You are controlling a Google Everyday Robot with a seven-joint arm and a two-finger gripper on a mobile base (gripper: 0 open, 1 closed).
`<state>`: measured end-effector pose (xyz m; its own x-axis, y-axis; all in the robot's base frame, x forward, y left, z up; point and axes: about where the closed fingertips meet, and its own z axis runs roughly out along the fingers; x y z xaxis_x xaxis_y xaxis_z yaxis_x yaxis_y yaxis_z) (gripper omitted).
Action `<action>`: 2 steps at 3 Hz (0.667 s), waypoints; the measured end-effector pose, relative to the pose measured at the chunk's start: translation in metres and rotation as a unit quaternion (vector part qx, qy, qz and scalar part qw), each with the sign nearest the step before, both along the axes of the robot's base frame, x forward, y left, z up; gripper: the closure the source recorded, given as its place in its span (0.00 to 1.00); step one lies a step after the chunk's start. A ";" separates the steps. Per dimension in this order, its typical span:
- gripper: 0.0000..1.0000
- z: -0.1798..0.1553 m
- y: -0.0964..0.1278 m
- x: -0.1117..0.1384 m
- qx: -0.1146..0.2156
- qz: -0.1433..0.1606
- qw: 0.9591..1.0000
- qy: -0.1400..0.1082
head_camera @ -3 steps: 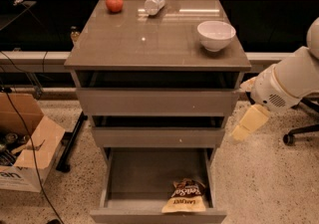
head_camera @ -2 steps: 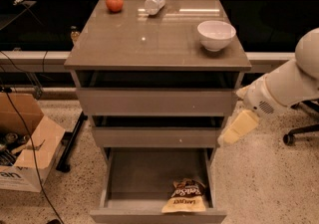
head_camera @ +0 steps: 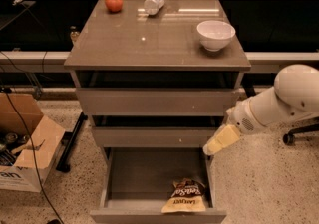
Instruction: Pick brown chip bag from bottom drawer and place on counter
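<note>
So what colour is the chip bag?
The bag is dark brown over pale yellow, camera view; hand hangs above-right.

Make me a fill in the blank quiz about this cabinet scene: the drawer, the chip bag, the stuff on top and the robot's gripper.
The brown chip bag lies in the bottom drawer, which stands ____.
On the counter, the bowl is ____ in colour.
The gripper hangs beside the cabinet, on the picture's ____ side, higher than the bag.
Missing words: open; white; right.
</note>
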<state>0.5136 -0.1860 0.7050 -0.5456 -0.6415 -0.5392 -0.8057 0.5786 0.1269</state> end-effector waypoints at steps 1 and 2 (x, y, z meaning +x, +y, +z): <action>0.00 -0.042 -0.002 0.003 0.018 -0.028 0.999 0.014; 0.00 -0.080 -0.004 0.006 0.046 -0.045 0.998 0.025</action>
